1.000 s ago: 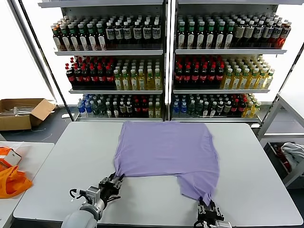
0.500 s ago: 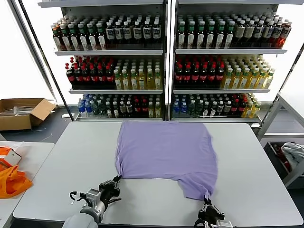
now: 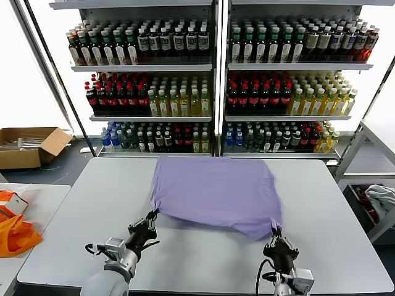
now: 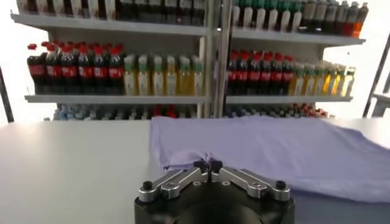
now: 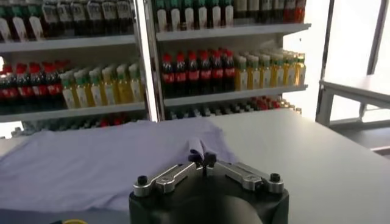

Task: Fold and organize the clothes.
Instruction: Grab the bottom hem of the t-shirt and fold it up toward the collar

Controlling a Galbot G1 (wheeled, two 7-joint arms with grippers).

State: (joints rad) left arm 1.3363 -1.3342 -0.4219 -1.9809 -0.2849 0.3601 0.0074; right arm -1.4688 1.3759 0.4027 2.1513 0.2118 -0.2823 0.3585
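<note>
- The lavender T-shirt (image 3: pixel 213 194) lies on the white surface (image 3: pixel 333 203) in front of the drink shelves (image 3: pixel 216 80), its bulk stretching away from both pincers toward the shelves.
- The left pincer (image 3: pixel 148 223) is clamped on the shirt's near left corner; in the left wrist view the tips (image 4: pixel 208 165) meet on a pinch of fabric.
- The right pincer (image 3: pixel 275 237) is clamped on the near right corner, cloth bunched between its tips (image 5: pixel 205 159).
- Each arm holds the corner on its own side, so the gripped near edge runs across the surface from one pincer to the other.
- That near edge looks raised a little off the surface; carrying it forward over the far part would likely make the fold.
- The shirt shows plain lavender, mostly smooth, with puckers at both held corners.
</note>
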